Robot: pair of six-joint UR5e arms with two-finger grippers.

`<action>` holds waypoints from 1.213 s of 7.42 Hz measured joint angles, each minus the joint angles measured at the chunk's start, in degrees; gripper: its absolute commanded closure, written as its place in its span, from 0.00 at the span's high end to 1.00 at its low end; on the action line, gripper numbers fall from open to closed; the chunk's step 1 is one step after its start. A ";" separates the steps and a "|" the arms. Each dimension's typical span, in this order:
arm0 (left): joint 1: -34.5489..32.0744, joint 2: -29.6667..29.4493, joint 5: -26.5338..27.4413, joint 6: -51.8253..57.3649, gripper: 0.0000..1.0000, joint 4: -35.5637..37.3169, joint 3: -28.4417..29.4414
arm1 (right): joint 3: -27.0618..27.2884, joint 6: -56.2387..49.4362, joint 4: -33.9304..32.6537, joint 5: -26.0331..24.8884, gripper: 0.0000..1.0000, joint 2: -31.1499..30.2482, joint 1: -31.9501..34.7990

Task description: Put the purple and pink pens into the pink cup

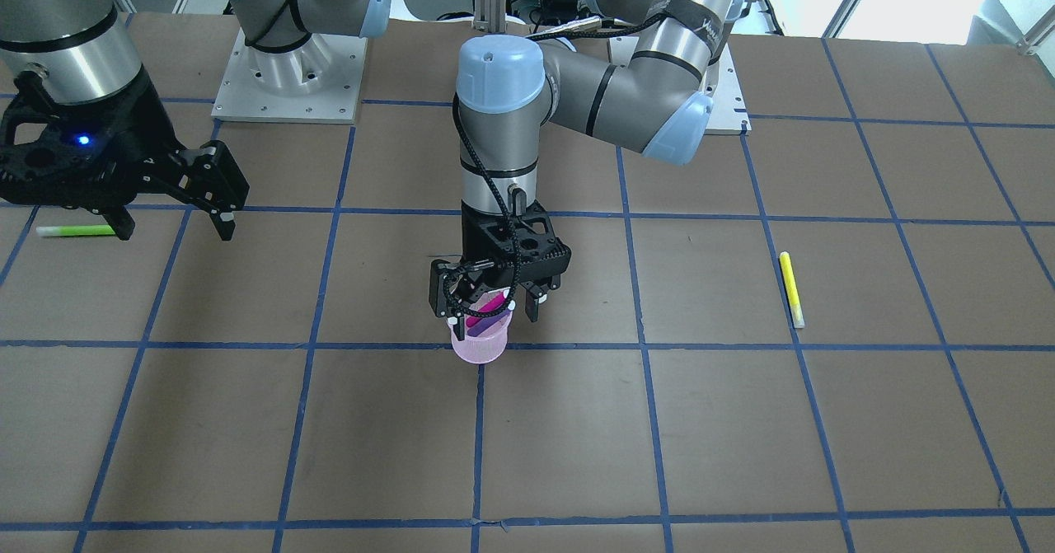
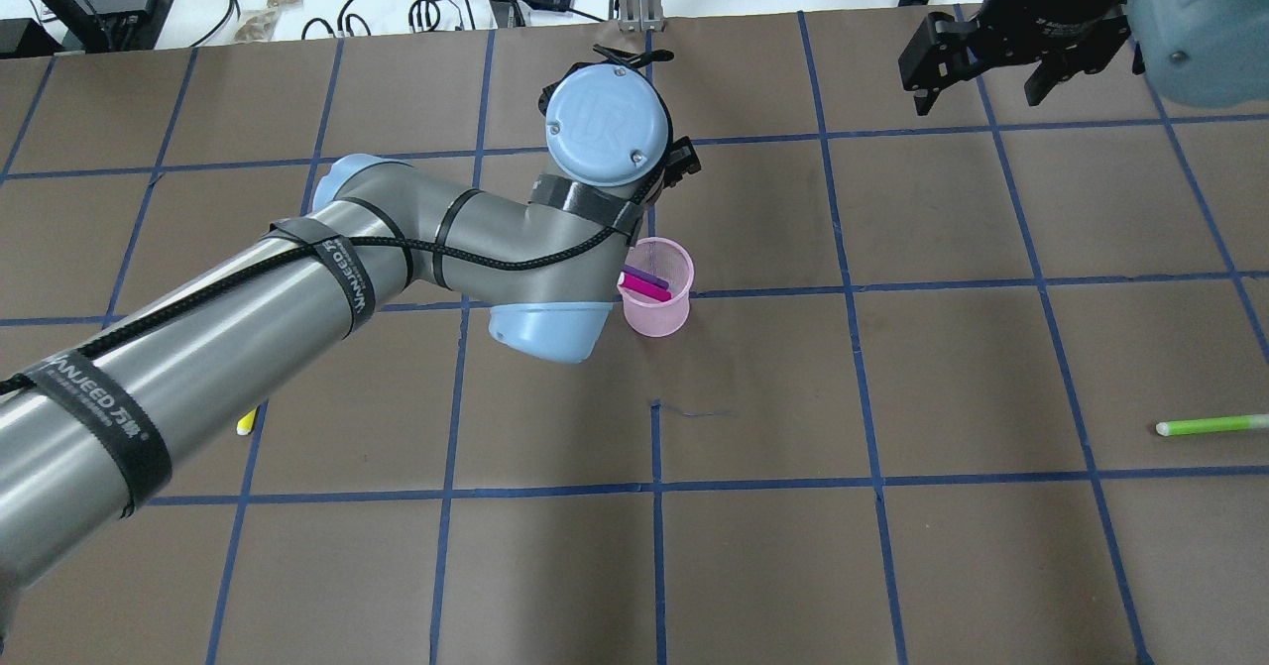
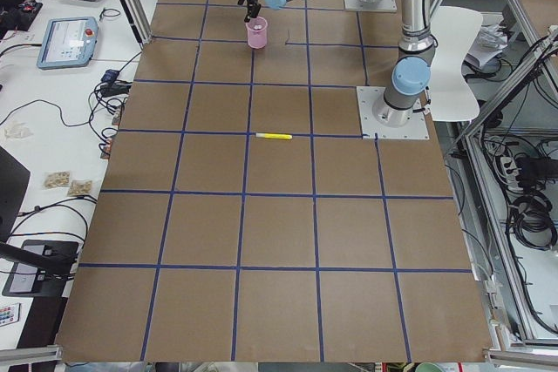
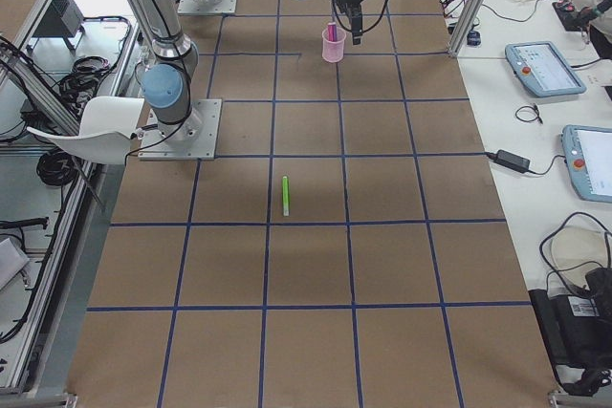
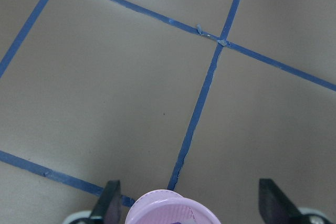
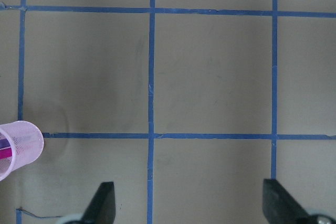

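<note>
Worktop (image 1: 742, 438) of brown paper, gridded in blue tape, carries the pink cup (image 1: 480, 349) upright by a tape crossing. The purple pen (image 1: 498, 309) and pink pen (image 1: 477, 321) both lean inside it. Left pincer (image 1: 491, 312) hangs right over the rim, fingers spread wide to either side of the cup, gripping nothing. Farther back, a yellow pen (image 1: 791, 288) lies flat well off to the robot's left. A green pen (image 1: 76, 230) lies well away from the right pincer (image 1: 175, 227), whose fingers are likewise apart and empty.
</note>
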 measured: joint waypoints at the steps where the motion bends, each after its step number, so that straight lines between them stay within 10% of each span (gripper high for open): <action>1: 1.89 1.01 -0.23 4.60 1.00 -1.93 0.29 | 0.01 -0.01 0.02 0.01 1.00 -0.10 0.15; 9: 22.27 13.27 -8.20 39.90 1.00 -47.43 9.22 | -1.90 4.80 2.91 -0.28 1.00 -1.08 3.72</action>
